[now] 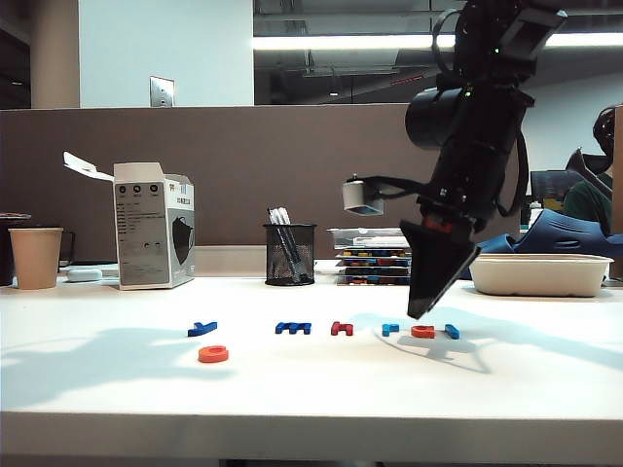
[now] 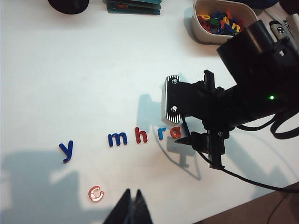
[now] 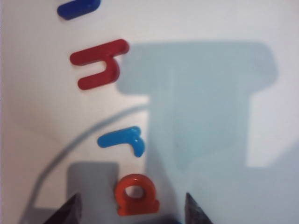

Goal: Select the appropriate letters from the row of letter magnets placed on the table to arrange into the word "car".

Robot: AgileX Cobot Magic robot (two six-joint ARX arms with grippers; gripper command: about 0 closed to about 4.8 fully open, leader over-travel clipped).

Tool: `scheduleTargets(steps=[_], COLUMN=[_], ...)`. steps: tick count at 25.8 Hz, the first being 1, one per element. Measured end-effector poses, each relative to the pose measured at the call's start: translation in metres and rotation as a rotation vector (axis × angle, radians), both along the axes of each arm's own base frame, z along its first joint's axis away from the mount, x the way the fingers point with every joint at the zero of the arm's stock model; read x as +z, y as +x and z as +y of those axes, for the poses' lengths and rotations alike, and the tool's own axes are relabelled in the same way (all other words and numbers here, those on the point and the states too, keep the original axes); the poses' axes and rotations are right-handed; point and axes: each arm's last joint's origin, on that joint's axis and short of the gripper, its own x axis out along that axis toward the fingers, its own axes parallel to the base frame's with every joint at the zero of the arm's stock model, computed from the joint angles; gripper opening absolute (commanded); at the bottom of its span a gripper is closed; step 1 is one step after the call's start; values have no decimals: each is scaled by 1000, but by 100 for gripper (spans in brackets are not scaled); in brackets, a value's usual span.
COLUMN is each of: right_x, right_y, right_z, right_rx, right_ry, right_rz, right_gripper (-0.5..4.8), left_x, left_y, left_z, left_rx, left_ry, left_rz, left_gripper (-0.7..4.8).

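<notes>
Letter "a" (image 3: 136, 195) sits between the right gripper's (image 3: 131, 210) wide-open, empty jaws — lined up to pinch. "c" (image 2: 95, 193) already waits out front; left gripper (image 2: 131, 207) hangs well away from it, shut, empty.

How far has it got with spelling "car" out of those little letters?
One letter looks done: the orange "c" lies alone in front of the row. In hand: the right end effector, wide open, straddles the orange-red "a", not yet gripped. Left: the light blue "r" beside it. The left end effector hangs shut, empty.
</notes>
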Motion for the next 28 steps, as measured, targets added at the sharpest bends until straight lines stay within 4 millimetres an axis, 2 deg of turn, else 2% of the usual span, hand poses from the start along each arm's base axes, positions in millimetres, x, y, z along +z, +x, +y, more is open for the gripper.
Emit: scheduleTargets(steps=[15, 18, 21, 28], right_x=[-16, -17, -16, -15], right_y=[4, 5, 8, 7], right_z=[2, 0, -15, -15], right_rx=[56, 52, 15, 15], right_ry=[21, 17, 12, 8], right_rz=[1, -1, 33, 39], right_gripper=[260, 260, 260, 260], left_x=[0, 0, 0, 0], left_y=[0, 0, 0, 0], left_z=[0, 0, 0, 0], left_rx=[0, 0, 0, 0], left_ry=[0, 0, 0, 0], left_rz=[0, 0, 0, 0], left_gripper=[-6, -6, -6, -6])
